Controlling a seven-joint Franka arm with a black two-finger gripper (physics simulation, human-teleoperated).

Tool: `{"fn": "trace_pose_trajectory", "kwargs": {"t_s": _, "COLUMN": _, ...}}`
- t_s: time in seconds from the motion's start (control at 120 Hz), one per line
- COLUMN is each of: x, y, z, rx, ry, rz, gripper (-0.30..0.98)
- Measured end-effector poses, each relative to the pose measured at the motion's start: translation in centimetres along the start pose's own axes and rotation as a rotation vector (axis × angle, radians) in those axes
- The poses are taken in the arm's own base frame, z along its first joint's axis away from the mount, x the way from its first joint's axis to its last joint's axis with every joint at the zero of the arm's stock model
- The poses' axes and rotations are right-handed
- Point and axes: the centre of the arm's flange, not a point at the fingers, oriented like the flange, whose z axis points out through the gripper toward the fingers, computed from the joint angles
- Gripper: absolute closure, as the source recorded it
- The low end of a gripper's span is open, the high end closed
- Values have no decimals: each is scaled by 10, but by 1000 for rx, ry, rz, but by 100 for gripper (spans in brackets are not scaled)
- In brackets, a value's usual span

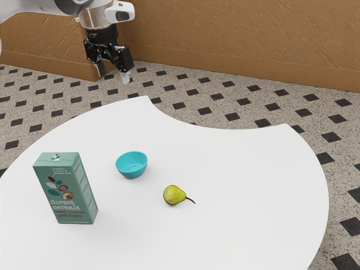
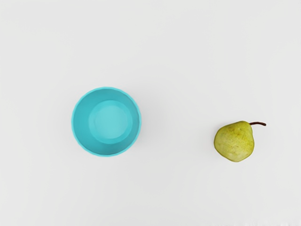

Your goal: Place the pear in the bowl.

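White tabletop point(image 1: 242, 169) with a scooped edge; behind, black-diamonded floor point(image 1: 219, 104) and brown textured wall point(image 1: 225, 34). Upright green cereal box point(image 1: 67, 191) near the turquoise bowl point(image 1: 131, 170), opposite the pear point(image 1: 174, 195), bare on the tabletop. Raised gripper point(image 1: 112, 73), fingers apart.

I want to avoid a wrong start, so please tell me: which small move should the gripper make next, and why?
Probably the open gripper should move sideways until above the pear: it holds nothing, and the pear lies on the table, apart from the empty bowl.
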Motion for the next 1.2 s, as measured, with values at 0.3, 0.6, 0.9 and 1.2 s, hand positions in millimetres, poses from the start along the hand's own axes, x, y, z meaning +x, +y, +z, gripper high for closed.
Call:
{"fn": "trace_pose_trajectory", "kwargs": {"t_s": 0.3, "x": 7, "y": 32, "z": -4, "rx": -1, "ry": 17, "rz": 92, "gripper": 0}}
{"fn": "trace_pose_trajectory", "kwargs": {"t_s": 0.6, "x": 40, "y": 170, "z": 87, "rx": -8, "ry": -101, "rz": 342, "gripper": 0}}
{"fn": "trace_pose_trajectory", "kwargs": {"t_s": 0.9, "x": 16, "y": 209, "z": 193, "rx": 115, "ry": -319, "rz": 483, "gripper": 0}}
{"fn": "trace_pose_trajectory", "kwargs": {"t_s": 1.2, "x": -8, "y": 206, "z": 262, "rx": 160, "ry": -330, "rz": 653, "gripper": 0}}
